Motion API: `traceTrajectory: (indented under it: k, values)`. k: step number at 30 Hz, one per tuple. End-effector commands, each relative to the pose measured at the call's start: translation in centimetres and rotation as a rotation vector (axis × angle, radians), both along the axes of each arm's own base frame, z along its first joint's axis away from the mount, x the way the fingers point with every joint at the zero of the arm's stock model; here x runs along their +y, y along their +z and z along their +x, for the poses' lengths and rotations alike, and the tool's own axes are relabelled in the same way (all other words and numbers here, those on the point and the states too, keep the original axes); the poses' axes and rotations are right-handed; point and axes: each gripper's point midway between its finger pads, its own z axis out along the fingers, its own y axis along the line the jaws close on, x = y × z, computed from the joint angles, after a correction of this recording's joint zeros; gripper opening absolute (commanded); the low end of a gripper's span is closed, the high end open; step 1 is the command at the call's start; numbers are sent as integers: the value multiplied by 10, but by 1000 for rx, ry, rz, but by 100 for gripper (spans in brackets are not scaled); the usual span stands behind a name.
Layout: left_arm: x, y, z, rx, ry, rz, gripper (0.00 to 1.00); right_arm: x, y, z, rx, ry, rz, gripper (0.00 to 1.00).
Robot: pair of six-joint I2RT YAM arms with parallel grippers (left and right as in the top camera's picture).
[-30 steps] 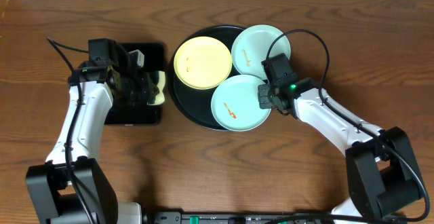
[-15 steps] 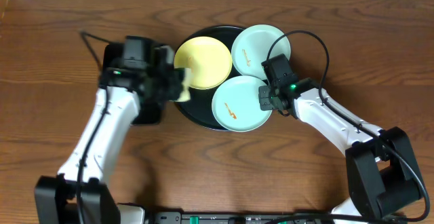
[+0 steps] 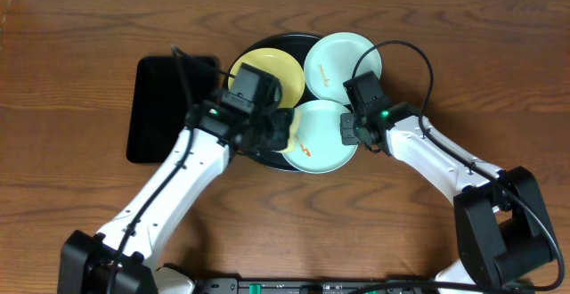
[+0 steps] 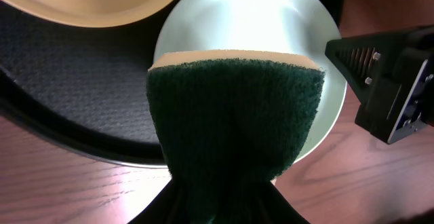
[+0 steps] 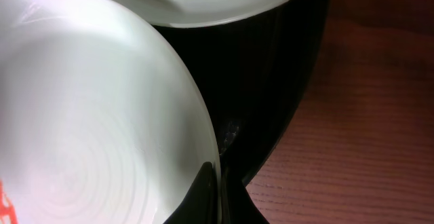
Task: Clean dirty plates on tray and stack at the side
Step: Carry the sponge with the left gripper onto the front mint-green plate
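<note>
The round black tray [image 3: 252, 148] holds three plates: a pale yellow plate [image 3: 256, 65], a far mint plate [image 3: 342, 58] and a near mint plate [image 3: 326, 139] with an orange smear. My left gripper [image 3: 274, 130] is shut on a green and yellow sponge [image 4: 234, 115], which hangs over the near mint plate's [image 4: 261, 13] left part. My right gripper [image 5: 218, 183] is shut on the right rim of that same near mint plate [image 5: 88, 115], its thin fingers pinching the edge over the tray [image 5: 271, 81].
A black rectangular tray [image 3: 165, 107] lies left of the round tray. Bare wooden table surrounds both. The right gripper's body [image 4: 393, 81] shows close beside the sponge in the left wrist view.
My left arm has swung right from the rectangular tray, carrying the sponge past the yellow plate to the near mint plate. The right gripper has not moved.
</note>
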Motion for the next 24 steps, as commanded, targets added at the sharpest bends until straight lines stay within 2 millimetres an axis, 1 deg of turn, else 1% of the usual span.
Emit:
traceTrajectory:
  k: [1,3,5,12,19,24]
  values:
    - [-7,-8,0,-6,19,40,8,-2,-3,-4,4,-9,-23,1]
    - [-16,-13,-5,6,-7,48,8,-3,-3,-5,6,-10,-24,1]
    - [-19,-20,-8,20,-21,61,8,-3,-3,-5,7,-10,-25,1]
    - [-28,-50,-9,82,-27,93,8,-2,-5,-8,20,-5,-18,1]
    - [-34,-49,-2,61,-15,65,8,-2,-7,-15,58,-35,1,1]
    - [-34,-51,-3,66,-16,69,8,1,-11,-29,123,-54,30,1]
